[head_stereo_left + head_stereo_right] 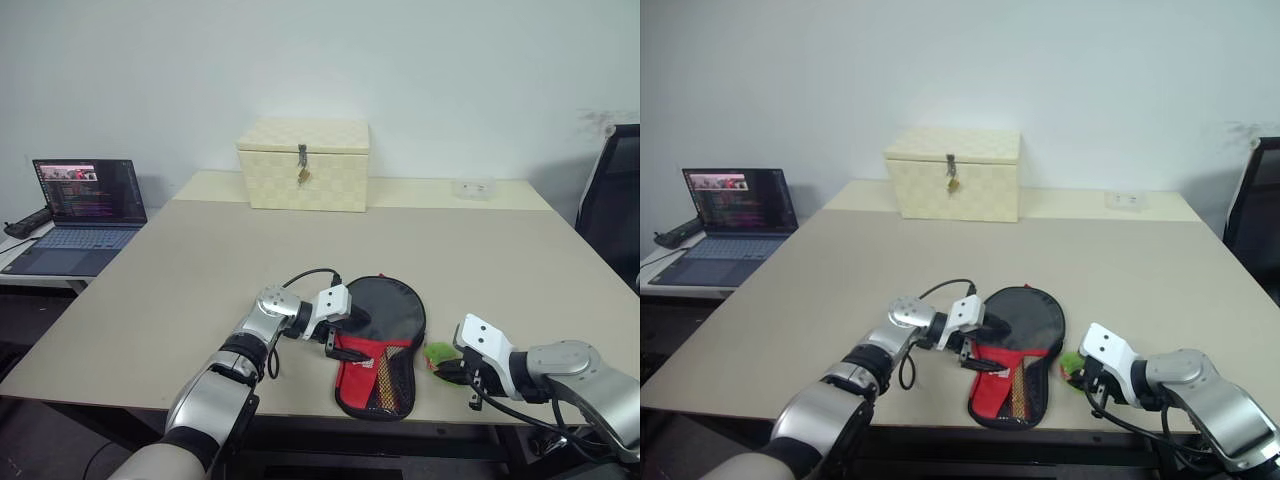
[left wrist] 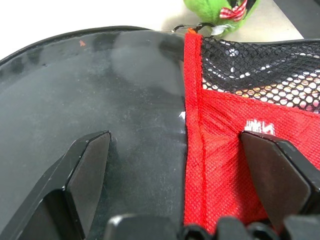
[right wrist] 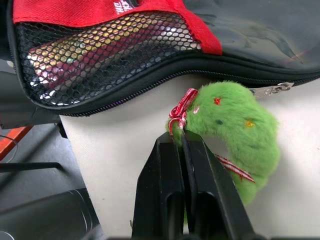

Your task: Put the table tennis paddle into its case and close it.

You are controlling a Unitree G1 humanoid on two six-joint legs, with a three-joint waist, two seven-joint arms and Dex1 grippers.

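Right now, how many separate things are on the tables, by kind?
Black and red fabric paddle case: 1
Fuzzy green toy: 1
Cream woven box: 1
Small clear plastic box: 1
Open laptop: 1
Black object beside the laptop: 1
Total: 6

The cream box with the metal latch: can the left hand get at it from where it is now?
Probably not without a long stretch. The cream box stands at the table's far side, while the left hand sits open over the case near the front edge. Nothing lies between them.
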